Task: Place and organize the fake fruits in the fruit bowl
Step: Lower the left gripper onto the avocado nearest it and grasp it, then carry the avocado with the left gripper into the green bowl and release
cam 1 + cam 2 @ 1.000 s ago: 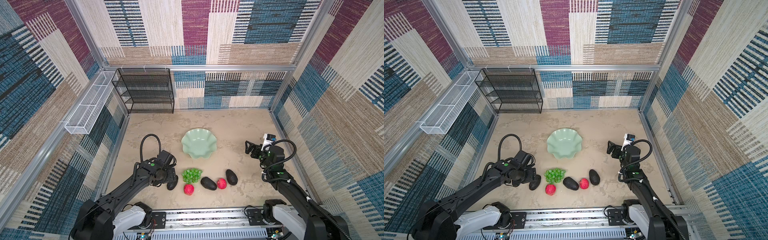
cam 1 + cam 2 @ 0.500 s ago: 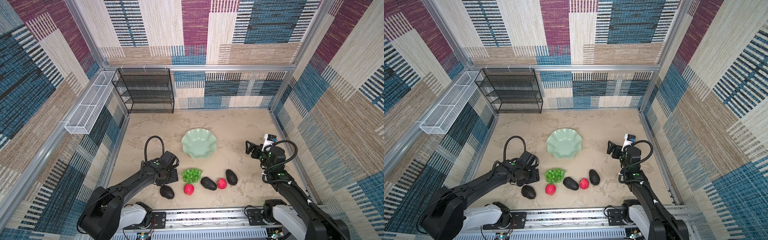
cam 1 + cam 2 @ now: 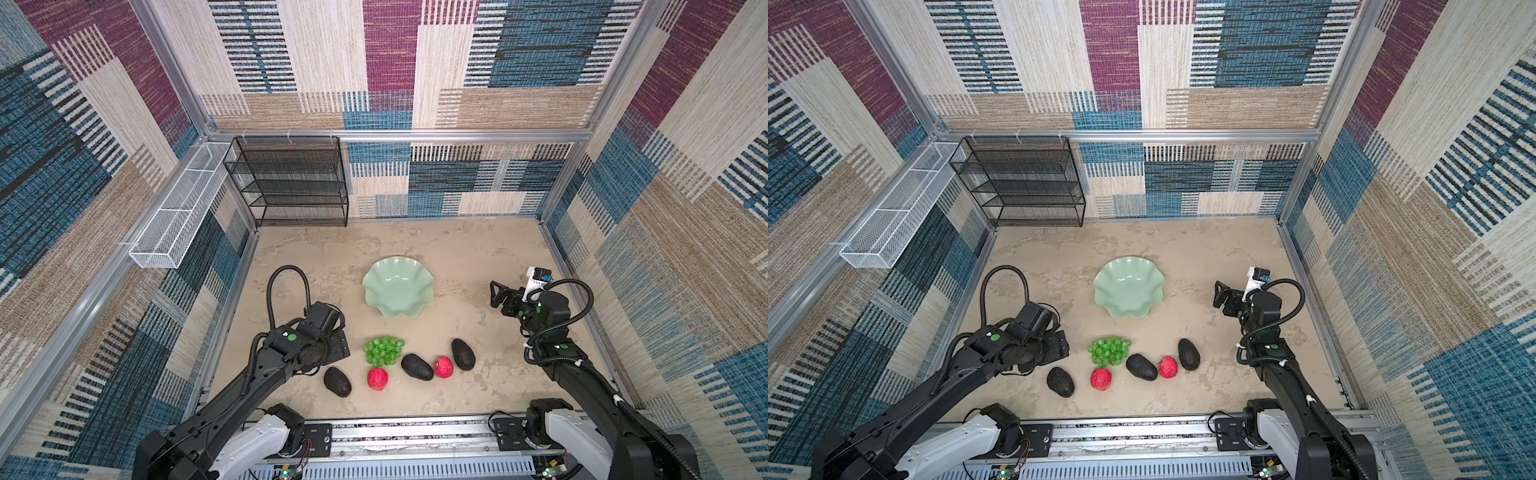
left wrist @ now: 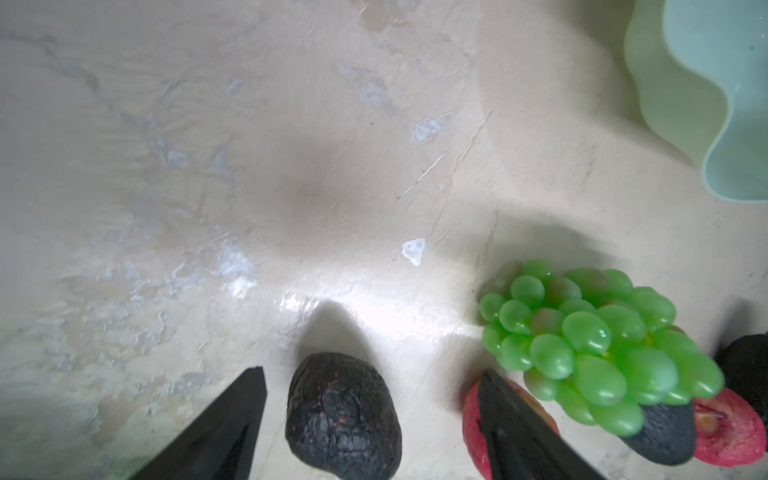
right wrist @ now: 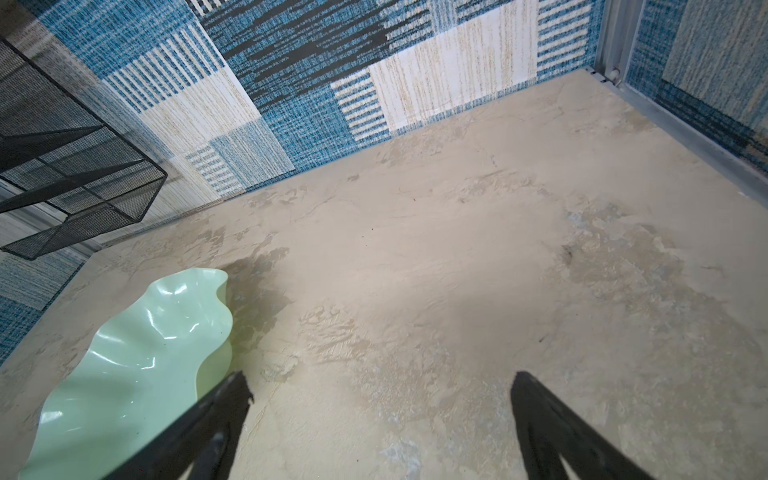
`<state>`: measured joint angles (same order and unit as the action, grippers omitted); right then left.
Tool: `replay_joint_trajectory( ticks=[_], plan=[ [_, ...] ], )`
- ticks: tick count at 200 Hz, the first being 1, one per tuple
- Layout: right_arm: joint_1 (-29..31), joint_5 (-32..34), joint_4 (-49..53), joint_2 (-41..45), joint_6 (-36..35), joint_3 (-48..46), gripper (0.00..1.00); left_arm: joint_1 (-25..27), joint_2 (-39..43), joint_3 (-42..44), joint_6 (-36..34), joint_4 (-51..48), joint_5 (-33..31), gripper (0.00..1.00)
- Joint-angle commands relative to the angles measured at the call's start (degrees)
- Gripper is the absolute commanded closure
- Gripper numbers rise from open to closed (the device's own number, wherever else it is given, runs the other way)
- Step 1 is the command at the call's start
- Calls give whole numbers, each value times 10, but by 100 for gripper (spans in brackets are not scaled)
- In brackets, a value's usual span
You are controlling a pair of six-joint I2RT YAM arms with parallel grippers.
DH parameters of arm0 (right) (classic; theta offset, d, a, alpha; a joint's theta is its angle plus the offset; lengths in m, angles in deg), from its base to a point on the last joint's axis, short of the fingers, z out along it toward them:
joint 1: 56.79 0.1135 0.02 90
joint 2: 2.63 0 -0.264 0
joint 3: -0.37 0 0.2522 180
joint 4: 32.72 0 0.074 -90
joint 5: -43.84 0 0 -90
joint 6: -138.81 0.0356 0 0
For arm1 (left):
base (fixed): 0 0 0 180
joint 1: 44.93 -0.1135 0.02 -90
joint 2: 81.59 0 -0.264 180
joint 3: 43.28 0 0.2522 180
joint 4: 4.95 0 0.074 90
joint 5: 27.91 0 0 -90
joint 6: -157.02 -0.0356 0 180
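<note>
There, a wrinkled, dull black avocado, red-flecked, untouched below spread left fingers; right fingers likewise spread.

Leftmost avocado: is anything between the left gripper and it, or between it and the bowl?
Nothing stands between the left gripper and the leftmost avocado: it lies below the open jaws. Toward the fruit bowl, the grapes sit just beside the straight path; lifting over should clear them.

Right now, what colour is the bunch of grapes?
Bright translucent green; the grapes show best in the left wrist view.
</note>
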<state>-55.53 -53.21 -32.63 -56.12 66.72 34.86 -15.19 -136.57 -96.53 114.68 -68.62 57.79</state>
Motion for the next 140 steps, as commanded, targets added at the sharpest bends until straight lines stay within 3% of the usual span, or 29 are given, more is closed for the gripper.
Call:
replay_joint_trajectory(
  ticks=[1, 55, 104, 114, 140],
  plan=[
    [1, -12, -18, -8, -5, 7, 0, 5, 14, 32, 84, -38, 27, 17],
    [1, -17, -17, -13, -8, 8, 0, 48, 33, 84, 153, -19, 39, 17],
    [1, -16, -15, -9, -8, 6, 0, 73, -25, 106, 171, 59, 46, 18],
    [1, -15, -14, -7, -9, 5, 0, 75, -40, 99, 166, 63, 43, 21],
    [1, -13, -8, -2, -10, 4, 0, 77, -57, 72, 145, 64, 36, 42]
  ],
)
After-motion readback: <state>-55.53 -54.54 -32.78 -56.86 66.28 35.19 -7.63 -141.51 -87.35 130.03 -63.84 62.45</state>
